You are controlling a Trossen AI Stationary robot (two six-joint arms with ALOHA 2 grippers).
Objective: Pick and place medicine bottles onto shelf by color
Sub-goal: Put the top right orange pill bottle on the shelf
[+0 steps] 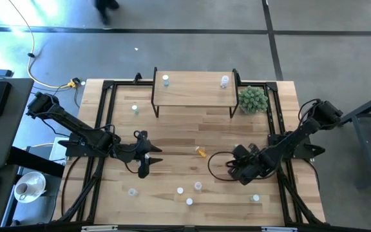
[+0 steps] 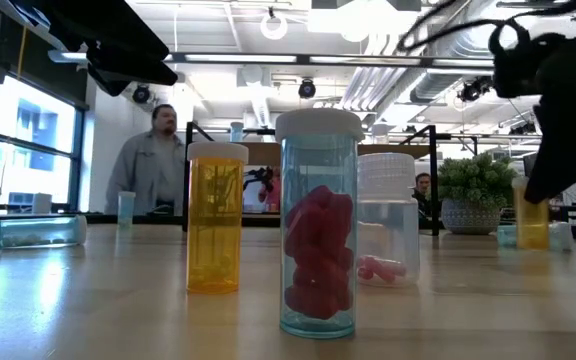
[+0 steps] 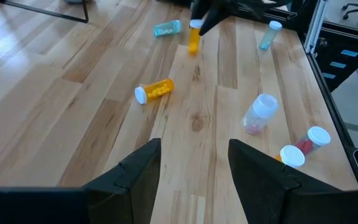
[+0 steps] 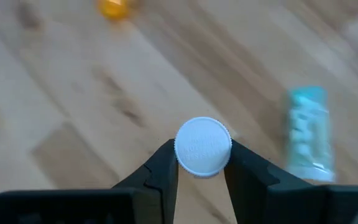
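We see the right tool (image 4: 202, 163) clenched on the white cap of an upright orange bottle (image 3: 194, 38), its two fingers (image 4: 159, 168) pressing the cap from either side; in the high view this tool (image 1: 242, 169) sits low over the right half of the table (image 1: 172, 138). From the left wrist view the bottle stands on the boards, with the right arm's dark tip over its cap. A light blue bottle (image 4: 307, 134) lies on its side just beside it.

The left tool (image 3: 191, 177) is released, fingers well apart with nothing between them; in the high view it (image 1: 144, 162) hovers over the left-centre of the table.

The shelf (image 1: 194, 87) stands at the far edge of the table and carries two bottles, one near its left end (image 1: 165, 80) and one near its right end (image 1: 224, 81); we cannot tell their colours with certainty. A spiky green plant ball (image 1: 253, 99) sits just right of the shelf.

A second orange bottle (image 1: 201, 152) lies on its side near the table centre. One bottle (image 1: 134, 109) stands alone left of the shelf. Several white-capped bottles (image 1: 189, 201) are scattered along the near edge; in the low view an orange one (image 2: 214, 217), a light blue one with red contents (image 2: 318, 236) and a clear one (image 2: 385, 218) stand upright close together.

A person (image 2: 150, 160) shows in the room behind the table
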